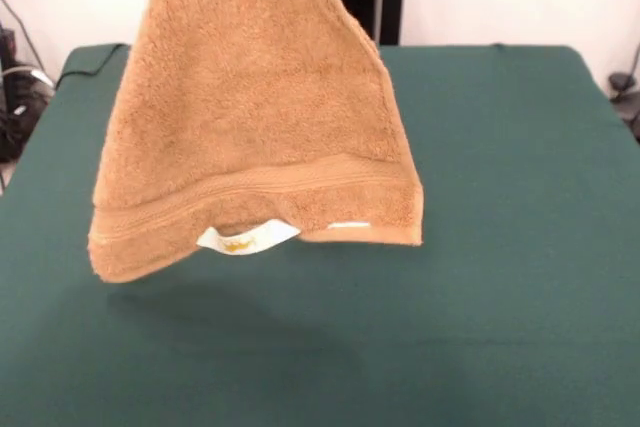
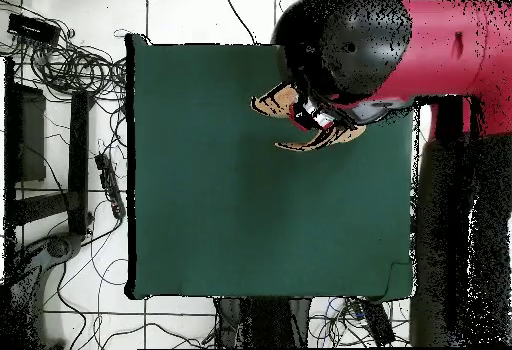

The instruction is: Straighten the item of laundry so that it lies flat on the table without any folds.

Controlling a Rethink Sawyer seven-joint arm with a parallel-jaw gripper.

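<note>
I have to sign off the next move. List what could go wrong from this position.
1. The towel hangs bunched to a narrow top, clear of the table. Lowered straight down, it would likely pile into folds.
2. Its lower hem hangs uneven, one corner lower with the white label curled out; that corner may tuck under on landing.
3. In the front view the grip is out of frame, so a slipping hold would be harder to notice there.
</note>
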